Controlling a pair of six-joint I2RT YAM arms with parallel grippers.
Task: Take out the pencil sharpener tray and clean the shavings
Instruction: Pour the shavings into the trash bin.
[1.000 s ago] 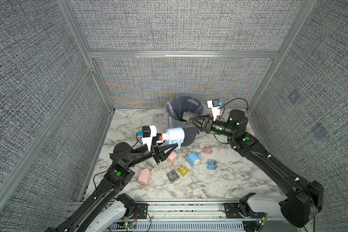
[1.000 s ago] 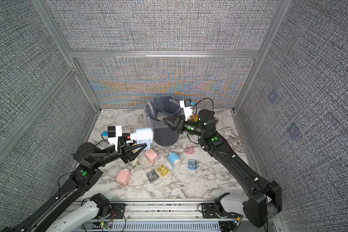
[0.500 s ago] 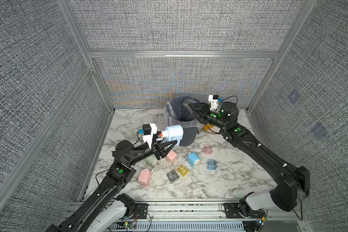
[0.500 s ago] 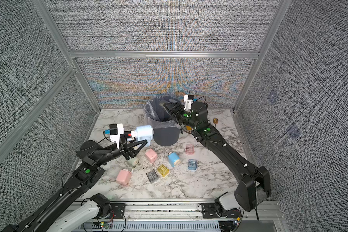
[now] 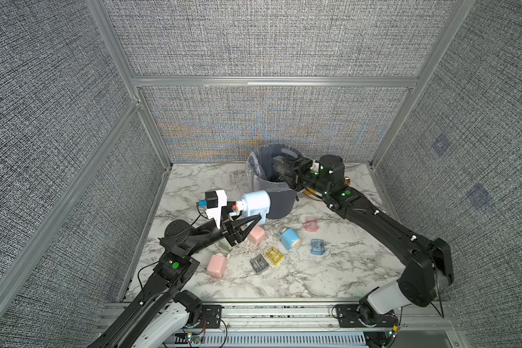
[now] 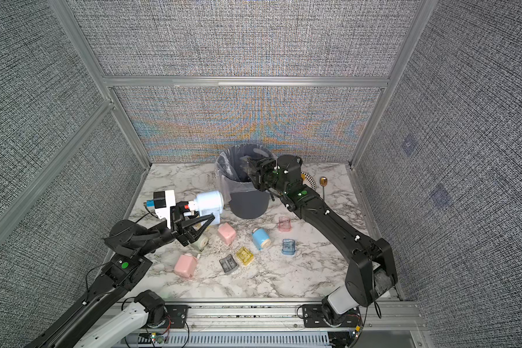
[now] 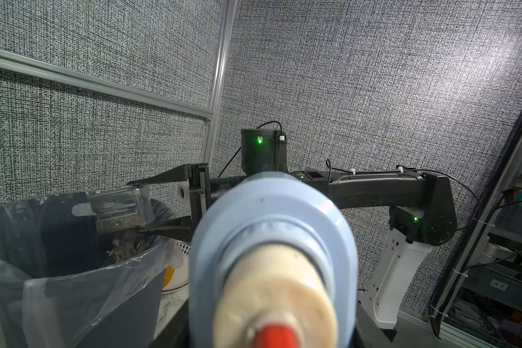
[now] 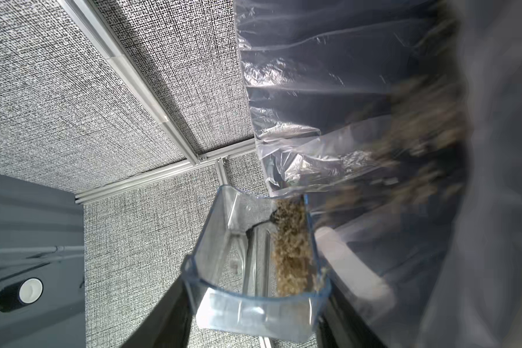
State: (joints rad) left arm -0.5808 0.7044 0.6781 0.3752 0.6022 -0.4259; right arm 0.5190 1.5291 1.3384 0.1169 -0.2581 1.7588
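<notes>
My right gripper [image 5: 281, 169] is shut on the clear pencil sharpener tray [image 8: 253, 265], holding it tipped on its side over the grey lined bin [image 5: 279, 205]. The shavings [image 8: 290, 256] lie along the tray's lower wall, and a blurred stream of them falls into the bin liner [image 8: 329, 75]. The left wrist view shows the tray [image 7: 121, 208] between the right fingers above the bin mouth. My left gripper [image 5: 250, 223] is shut on the light blue pencil sharpener [image 5: 255, 203], held in the air left of the bin. That sharpener [image 7: 271, 241] hides the left jaws.
On the marble table lie two pink sharpeners [image 5: 256, 235] [image 5: 216, 265], a blue one [image 5: 290, 239], and small pink [image 5: 311, 223], blue [image 5: 317, 247], yellow [image 5: 274, 255] and grey [image 5: 259, 264] trays, with scattered flakes. A plate [image 6: 309, 179] and gold spoon [image 6: 323, 182] sit behind the right arm.
The right arm has swung the tray further over the bin and rolled its wrist, tipping the tray so shavings spill out. The left arm with the blue sharpener has barely moved.
</notes>
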